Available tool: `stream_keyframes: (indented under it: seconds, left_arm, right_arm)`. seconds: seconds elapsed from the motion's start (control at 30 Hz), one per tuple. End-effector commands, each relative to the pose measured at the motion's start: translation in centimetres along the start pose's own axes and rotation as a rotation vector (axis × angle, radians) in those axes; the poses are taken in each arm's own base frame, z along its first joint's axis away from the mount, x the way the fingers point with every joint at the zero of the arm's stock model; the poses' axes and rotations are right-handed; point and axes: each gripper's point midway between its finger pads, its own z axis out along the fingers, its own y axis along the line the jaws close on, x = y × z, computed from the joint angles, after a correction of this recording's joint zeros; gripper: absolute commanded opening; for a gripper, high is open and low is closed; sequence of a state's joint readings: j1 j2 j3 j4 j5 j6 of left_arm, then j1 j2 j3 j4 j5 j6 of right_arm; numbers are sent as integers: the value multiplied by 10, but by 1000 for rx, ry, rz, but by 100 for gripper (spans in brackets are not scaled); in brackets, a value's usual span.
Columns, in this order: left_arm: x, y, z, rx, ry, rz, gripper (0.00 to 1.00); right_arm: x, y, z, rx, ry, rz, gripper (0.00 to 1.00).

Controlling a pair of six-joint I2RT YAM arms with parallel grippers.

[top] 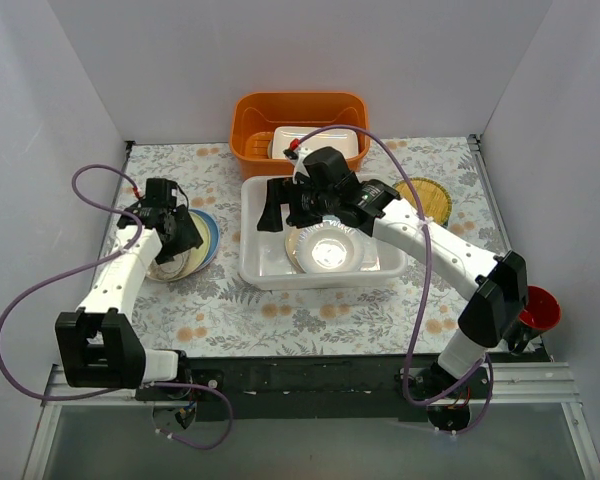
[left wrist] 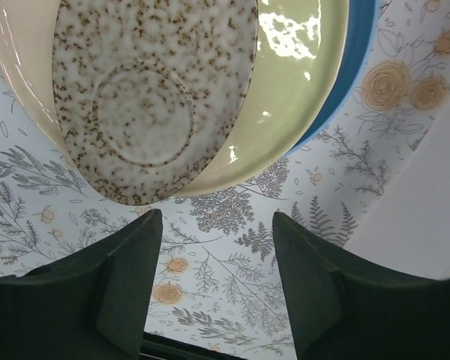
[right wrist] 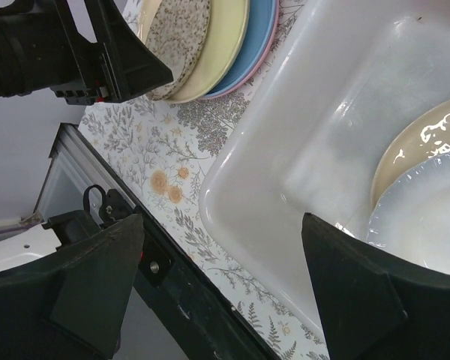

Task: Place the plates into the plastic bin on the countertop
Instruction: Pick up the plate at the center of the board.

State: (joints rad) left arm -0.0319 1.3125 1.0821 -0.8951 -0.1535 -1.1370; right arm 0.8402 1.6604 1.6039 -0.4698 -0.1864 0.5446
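Note:
A stack of plates lies on the flowered countertop, left of the white plastic bin. In the left wrist view the cream speckled plate is on top, over a pale yellow plate and a blue one. My left gripper is open and empty, at the stack's near edge. My right gripper is open and empty over the bin's left end. A cream plate and a white plate lie in the bin.
An orange tub holding a small white box stands behind the bin. A yellow woven plate lies right of the bin. A red-brown dish sits at the right edge. White walls enclose three sides.

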Motion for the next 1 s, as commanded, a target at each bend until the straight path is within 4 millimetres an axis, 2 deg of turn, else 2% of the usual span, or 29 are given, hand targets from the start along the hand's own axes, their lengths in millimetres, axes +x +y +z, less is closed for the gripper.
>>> stream_keyframes:
  seconds: [0.0,0.37,0.67,0.87,0.97]
  left_arm:
    - [2,8,6,-113,-18,43,57]
    - [20,15,29,-190,29,54,54]
    - [25,12,45,-194,53,55,50]
    - [29,17,55,-230,62,54,49]
    - [29,17,57,-237,67,55,46]
  right_arm:
    - [-6,-2,-15,-10,-39,12,93]
    - [-6,-17,-22,5,-54,33,92]
    - [-5,-27,-23,19,-55,43,92]
    - [-4,-28,-20,12,-52,46,91]
    - [-3,-29,-18,11,-46,48,91]
